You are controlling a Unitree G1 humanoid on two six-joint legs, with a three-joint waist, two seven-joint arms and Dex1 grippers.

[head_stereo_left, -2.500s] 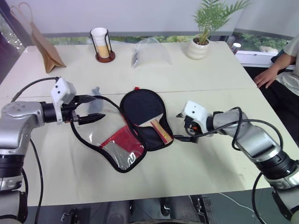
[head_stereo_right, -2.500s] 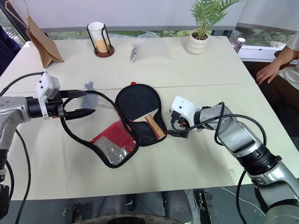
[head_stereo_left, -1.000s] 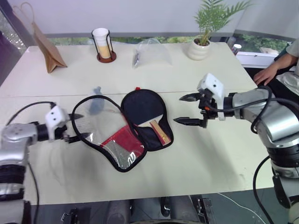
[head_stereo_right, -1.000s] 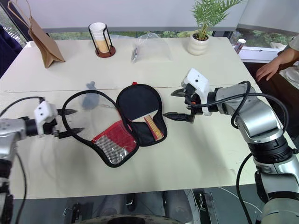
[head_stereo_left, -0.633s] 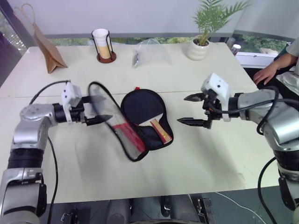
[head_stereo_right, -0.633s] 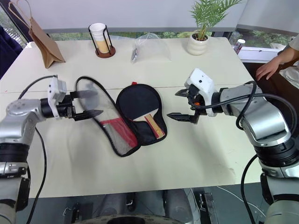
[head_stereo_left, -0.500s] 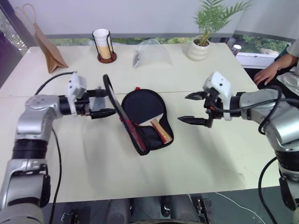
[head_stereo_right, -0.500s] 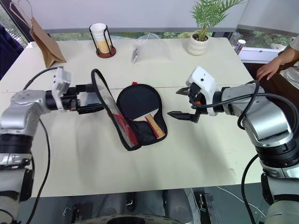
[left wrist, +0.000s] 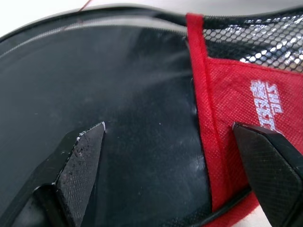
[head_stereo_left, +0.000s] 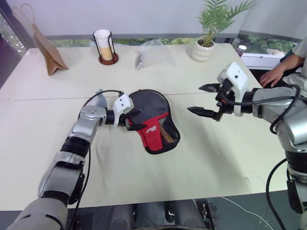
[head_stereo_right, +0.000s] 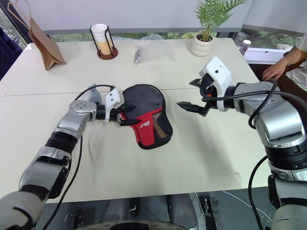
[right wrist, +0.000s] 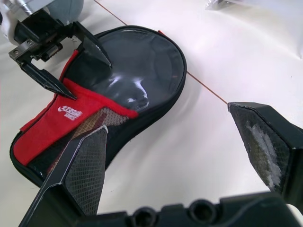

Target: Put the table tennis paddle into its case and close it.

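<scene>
Cream tabletop [head_stereo_left: 201,158] with a seam running left to right across it, window ledge at the far side. Along the far edge there's a brown paper bag [head_stereo_left: 47,48] on the left, a cup in a black wire holder [head_stereo_left: 104,46], a clear plastic bag [head_stereo_left: 154,51] and a small potted plant [head_stereo_left: 207,28]. A person's hand [head_stereo_left: 272,75] rests at the far right edge.

Around the middle of the tabletop sits the case [head_stereo_left: 154,120], lying flat with its flap folded over: black round part toward the far side, red panel with the white logo and the mesh pocket toward the near side. You can just make out something tan through the mesh, most likely the table tennis paddle [head_stereo_right: 161,131] handle, so the paddle looks to be inside.

Left claw [head_stereo_left: 135,119] is right at the case's left rim, jaws spread wide, tips over the black fabric and the red panel, not clamping anything. Right claw [head_stereo_left: 206,99] hovers above the tabletop to the right of the case, well clear of it, jaws also wide apart and empty.
</scene>
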